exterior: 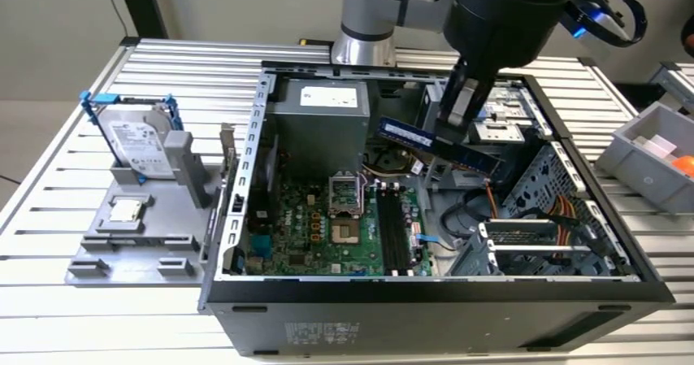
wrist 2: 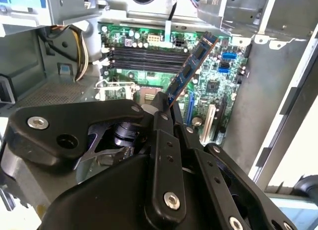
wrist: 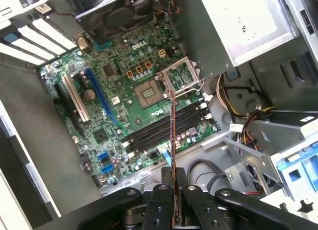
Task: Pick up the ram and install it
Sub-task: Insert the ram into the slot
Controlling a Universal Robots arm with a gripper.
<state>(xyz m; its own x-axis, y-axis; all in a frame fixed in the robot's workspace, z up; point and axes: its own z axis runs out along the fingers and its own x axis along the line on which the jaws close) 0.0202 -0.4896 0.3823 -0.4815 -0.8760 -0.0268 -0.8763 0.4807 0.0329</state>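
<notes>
Gripper (exterior: 453,123) is hanging nose-down from the arm (exterior: 505,15) above the open computer case (exterior: 434,290), jaws clenching the ram (exterior: 407,133) between them, tilted above the black slots (exterior: 392,235) of the motherboard (exterior: 309,227).

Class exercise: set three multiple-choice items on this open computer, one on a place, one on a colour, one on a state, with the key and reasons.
1. Where does the hard drive stand? A. on the floor B. in the grey holder beside the computer case C. in a drawer
2. What colour is the motherboard? A. green B. red C. white
3. What state is the ram in? A. seated in a slot B. flat on the table C. clamped in the pincer above the motherboard
Key: 1 B, it stands upright in the holder; 2 A, it is green; 3 C, the pincer holds it tilted, off the board.
</notes>
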